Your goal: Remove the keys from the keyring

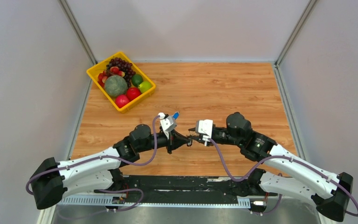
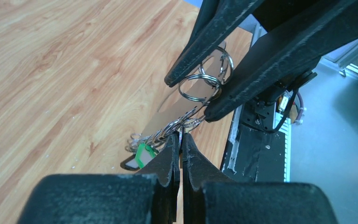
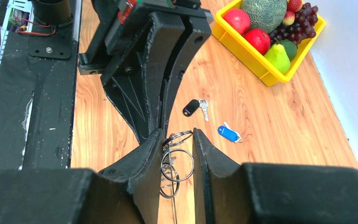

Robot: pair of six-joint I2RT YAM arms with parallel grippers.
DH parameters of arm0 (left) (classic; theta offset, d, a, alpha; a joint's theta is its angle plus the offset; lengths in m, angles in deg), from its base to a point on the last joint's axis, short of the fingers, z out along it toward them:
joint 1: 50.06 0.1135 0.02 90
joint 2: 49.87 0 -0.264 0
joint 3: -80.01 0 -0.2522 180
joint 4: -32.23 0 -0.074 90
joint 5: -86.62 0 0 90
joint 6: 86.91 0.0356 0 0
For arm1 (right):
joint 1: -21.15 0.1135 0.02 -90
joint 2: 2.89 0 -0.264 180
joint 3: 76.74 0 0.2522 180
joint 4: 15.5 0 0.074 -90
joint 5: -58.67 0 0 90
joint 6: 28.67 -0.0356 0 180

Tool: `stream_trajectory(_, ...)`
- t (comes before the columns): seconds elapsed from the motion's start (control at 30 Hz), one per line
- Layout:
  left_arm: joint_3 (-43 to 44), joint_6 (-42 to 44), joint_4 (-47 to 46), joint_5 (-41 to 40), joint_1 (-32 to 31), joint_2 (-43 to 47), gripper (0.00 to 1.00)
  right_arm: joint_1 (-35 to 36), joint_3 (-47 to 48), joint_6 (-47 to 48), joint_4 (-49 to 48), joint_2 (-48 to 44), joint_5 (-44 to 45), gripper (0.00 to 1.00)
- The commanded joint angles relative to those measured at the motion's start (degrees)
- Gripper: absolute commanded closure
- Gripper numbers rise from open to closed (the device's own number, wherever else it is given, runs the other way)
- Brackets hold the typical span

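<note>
Holding the keyring [image 3: 177, 148] clamped in your right gripper [image 3: 178, 135] above the table [image 1: 214, 88], with the left gripper [image 2: 180, 137] pinched shut on one of the keys [image 2: 156, 137], slide that key along the coil rather than tugging straight out.

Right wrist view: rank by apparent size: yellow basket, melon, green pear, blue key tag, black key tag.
1. yellow basket
2. melon, cut off by the frame edge
3. green pear
4. blue key tag and black key tag: about alike, not ranked
</note>
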Motion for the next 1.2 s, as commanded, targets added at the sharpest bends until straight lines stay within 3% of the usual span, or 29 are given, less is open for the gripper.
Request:
stream_trajectory(0.0, 0.8, 0.9, -0.2, -1.1, 0.2, 3.4, 1.0, 0.0, 2.8, -3.1, -2.5, 0.0, 2.4, 1.0)
stream_trajectory(0.53, 6.7, 1.3, 16.5, -2.1, 0.1, 5.2, 1.0, 0.0, 0.4, -8.2, -3.7, -1.2, 10.1, 1.0)
stream_trajectory(1.17, 14.6, 8.8, 31.5, -13.1, 0.1, 8.8, 1.0, 0.0, -2.7, -14.1, -5.9, 0.0, 10.4, 1.0)
